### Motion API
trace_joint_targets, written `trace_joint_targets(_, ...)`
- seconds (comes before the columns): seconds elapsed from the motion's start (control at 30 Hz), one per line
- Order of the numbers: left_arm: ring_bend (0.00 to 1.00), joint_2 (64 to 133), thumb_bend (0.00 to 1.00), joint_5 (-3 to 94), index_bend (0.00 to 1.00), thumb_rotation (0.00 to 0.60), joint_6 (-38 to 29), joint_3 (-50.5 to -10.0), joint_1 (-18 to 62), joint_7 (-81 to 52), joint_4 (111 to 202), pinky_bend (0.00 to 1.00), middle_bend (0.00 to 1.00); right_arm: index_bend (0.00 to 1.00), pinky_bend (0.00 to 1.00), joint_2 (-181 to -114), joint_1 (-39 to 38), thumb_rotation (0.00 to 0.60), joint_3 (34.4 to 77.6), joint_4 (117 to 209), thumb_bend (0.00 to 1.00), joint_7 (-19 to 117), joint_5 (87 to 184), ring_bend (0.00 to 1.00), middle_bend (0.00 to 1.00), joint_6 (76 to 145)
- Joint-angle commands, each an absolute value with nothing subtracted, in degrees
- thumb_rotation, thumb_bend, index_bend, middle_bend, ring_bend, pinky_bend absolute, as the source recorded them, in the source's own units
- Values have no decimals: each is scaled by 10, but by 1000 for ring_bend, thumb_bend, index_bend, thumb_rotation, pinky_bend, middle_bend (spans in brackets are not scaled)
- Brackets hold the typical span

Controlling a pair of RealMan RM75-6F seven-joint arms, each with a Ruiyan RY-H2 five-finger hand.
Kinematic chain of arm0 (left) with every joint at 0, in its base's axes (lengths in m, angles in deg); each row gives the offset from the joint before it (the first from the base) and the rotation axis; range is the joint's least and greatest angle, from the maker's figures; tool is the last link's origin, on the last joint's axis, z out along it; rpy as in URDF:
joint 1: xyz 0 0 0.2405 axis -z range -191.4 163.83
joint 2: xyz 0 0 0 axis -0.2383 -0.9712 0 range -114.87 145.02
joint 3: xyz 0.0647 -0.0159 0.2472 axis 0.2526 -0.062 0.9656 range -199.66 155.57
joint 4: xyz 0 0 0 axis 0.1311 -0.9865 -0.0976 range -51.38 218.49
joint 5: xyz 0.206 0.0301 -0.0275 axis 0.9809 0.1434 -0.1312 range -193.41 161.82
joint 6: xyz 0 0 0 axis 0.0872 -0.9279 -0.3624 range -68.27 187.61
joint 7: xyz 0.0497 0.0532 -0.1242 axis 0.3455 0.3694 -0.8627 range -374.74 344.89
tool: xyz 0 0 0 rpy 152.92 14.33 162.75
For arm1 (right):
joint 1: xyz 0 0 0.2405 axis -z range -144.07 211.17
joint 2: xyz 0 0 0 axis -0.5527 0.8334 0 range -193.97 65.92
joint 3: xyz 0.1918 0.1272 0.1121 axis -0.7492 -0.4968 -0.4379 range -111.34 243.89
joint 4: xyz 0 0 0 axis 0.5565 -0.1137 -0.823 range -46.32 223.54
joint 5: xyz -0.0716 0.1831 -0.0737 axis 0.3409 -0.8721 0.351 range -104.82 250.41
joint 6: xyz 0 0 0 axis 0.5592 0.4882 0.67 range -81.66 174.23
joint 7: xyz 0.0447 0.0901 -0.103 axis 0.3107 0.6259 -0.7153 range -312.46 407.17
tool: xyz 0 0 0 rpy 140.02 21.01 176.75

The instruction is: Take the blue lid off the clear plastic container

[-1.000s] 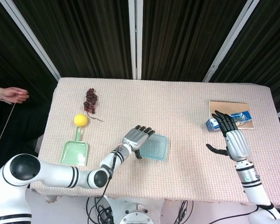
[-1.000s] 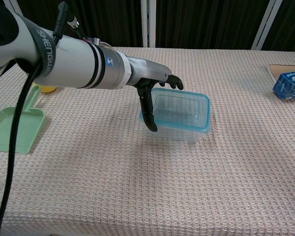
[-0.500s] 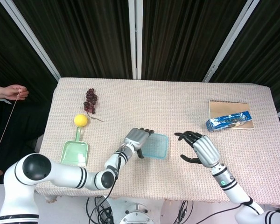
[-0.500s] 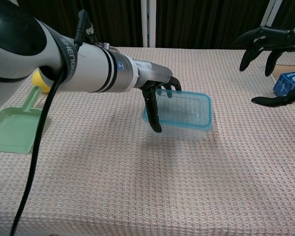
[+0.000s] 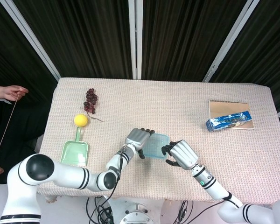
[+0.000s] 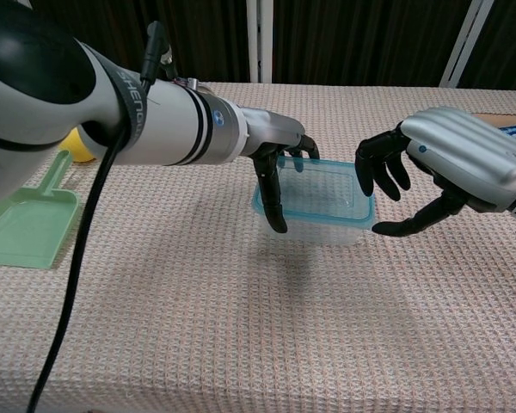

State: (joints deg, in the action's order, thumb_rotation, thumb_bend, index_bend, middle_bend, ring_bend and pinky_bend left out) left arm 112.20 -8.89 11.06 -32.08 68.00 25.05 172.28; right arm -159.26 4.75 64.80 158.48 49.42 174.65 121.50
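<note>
Between the gripping left hand [image 6: 271, 163] and half-curled, empty right hand [image 6: 430, 176], the clear container [image 6: 316, 206] wears its blue lid [image 6: 353, 212].

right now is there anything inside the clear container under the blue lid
Nothing shows through the clear plastic container or its blue lid; it looks empty. The left hand covers its near-left corner.

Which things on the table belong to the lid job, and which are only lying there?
For the job:
container, clear, at the table's middle
lid, blue, on the container
left hand, at the container's left end
right hand, half-curled, beside its right end

Lying about:
grapes
yellow ball
green scoop
notebook
blue packet on the notebook
</note>
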Motion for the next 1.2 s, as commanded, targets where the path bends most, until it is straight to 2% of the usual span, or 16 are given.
trace_joint_targets(0.03,159,1123,31,-89,145,600,111,-321,681,251,1722,274,245,600,900,-1604,45,600,650,1574,7,491,1744,669,694,1215)
trace_joint_targets(0.83,159,1125,31,-83,143,600,104,-319,683,255,1729,271,245,606,916,-1624,30,600,647,1558,6,475,1724,672,694,1217)
trace_joint_targets(1.2,159,1135,31,-68,143,600,98,-315,678,256,1721,263,245,606,918,-1613,28,600,643,1573,77,472,1717,672,693,1226)
